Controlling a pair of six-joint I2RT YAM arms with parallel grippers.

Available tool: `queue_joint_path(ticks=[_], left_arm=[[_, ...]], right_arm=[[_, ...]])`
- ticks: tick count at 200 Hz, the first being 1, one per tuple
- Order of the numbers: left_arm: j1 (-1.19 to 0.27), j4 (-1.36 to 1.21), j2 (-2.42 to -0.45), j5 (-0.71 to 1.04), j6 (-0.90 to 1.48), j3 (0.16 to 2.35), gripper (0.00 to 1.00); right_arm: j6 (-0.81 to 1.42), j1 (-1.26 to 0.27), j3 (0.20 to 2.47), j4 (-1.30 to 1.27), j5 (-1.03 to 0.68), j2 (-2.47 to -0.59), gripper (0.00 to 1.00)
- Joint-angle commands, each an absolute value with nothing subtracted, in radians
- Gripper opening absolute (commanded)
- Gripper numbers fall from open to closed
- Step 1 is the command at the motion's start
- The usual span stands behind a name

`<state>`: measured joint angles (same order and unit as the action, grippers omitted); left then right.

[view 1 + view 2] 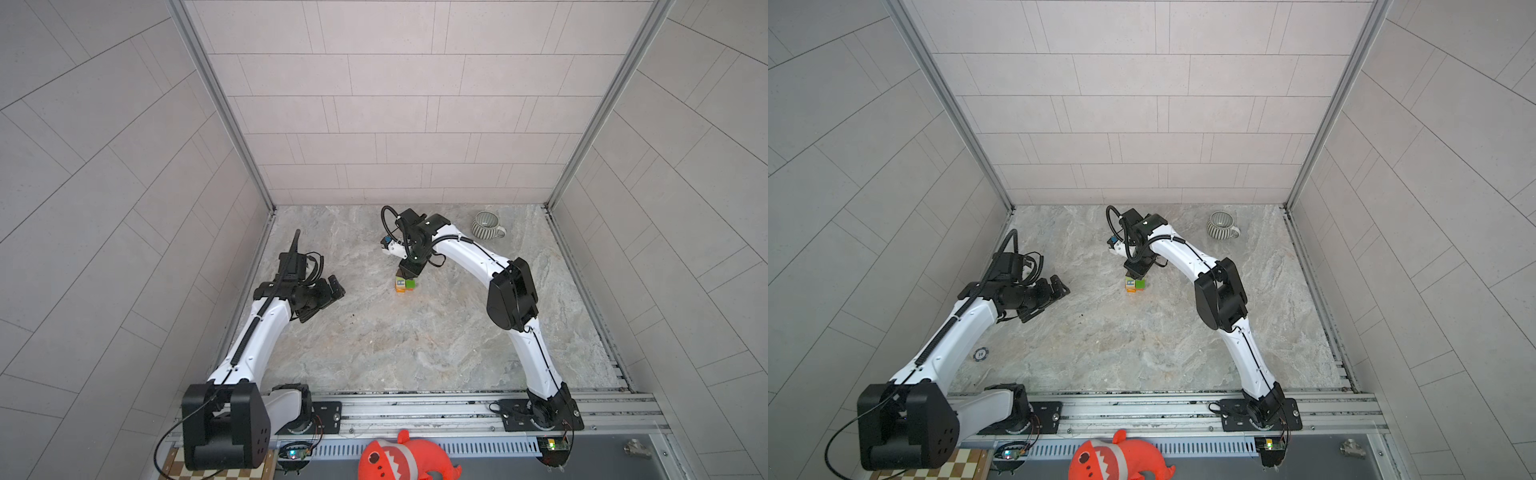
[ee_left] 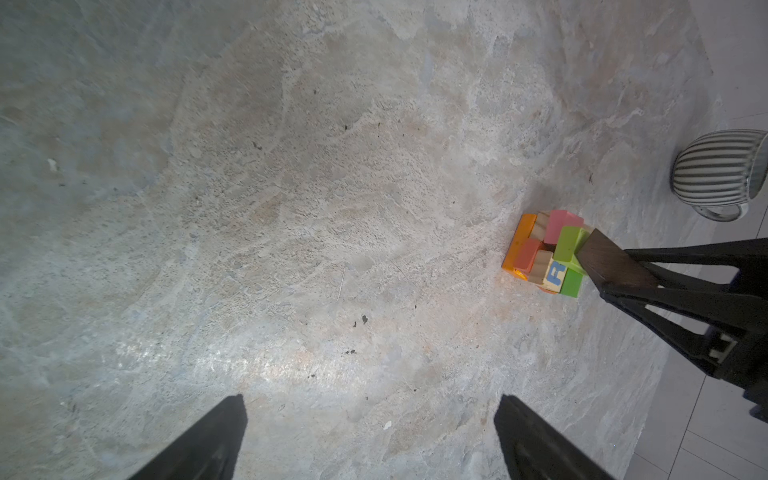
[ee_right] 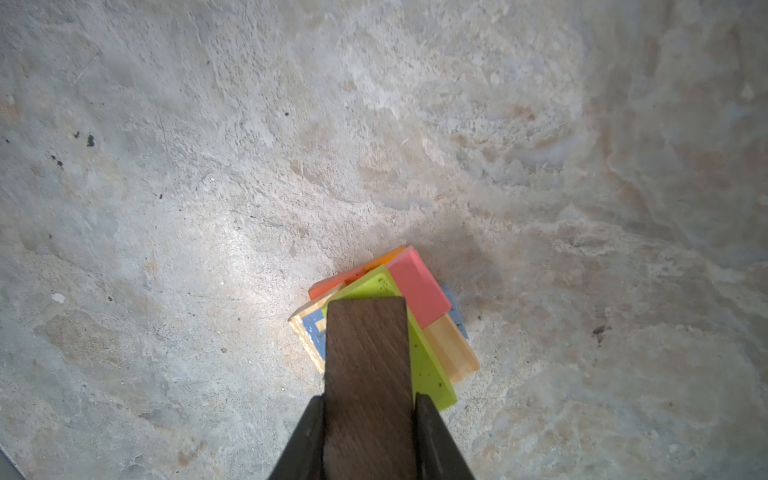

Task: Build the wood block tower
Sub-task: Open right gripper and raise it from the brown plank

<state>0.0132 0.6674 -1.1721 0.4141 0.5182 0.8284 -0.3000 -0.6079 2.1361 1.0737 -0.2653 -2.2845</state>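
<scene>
Dark brown wood is held in the right gripper (image 3: 369, 400). The dark brown block (image 3: 365, 345) is clamped across its narrow width, jaws closed on its near end, long axis running straight out along the fingers. Directly below the free end sits the wood block tower (image 3: 311, 332). Its uppermost green block (image 3: 428, 365) is overlapped by the held piece, with the pink block (image 3: 417, 286) alongside. The two long axes are noted as slightly skewed, not parallel. In the left wrist view the held block is seen tilted, leading edge at the green top; whether contact is made cannot be told.

In both top views the tower is placed a little toward 12 o'clock of the middle of the tabletop (image 1: 415, 353), reached over from 12 o'clock. The placing is judged to turn on a short descent and a small twist to square the block; a skewed release could tip the upper layer. The left gripper (image 1: 334, 291) is spread wide and empty, well apart at 9 o'clock of the tower, so the right arm is nearer. A striped mug (image 1: 487, 225) is noted at 1 o'clock, well apart.
</scene>
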Motion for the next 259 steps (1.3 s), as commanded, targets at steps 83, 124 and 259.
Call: queue_joint_path(ticks=[83,124,259], left_arm=[[0.010,0.688,-1.175,0.404,0.505,0.844,1.00],[0.009,0.688,-1.173,0.405,0.505,0.843,1.00],[0.009,0.689,-1.166,0.405,0.504,0.838,1.00]], right_arm=[[-0.329,-0.607,2.184,1.094,-0.275,-2.313,0.17],[-0.334,-0.603,2.180,1.092,-0.279,-2.313,0.29],[-0.325,-0.597,2.178,1.077,-0.281,-2.316,0.45]])
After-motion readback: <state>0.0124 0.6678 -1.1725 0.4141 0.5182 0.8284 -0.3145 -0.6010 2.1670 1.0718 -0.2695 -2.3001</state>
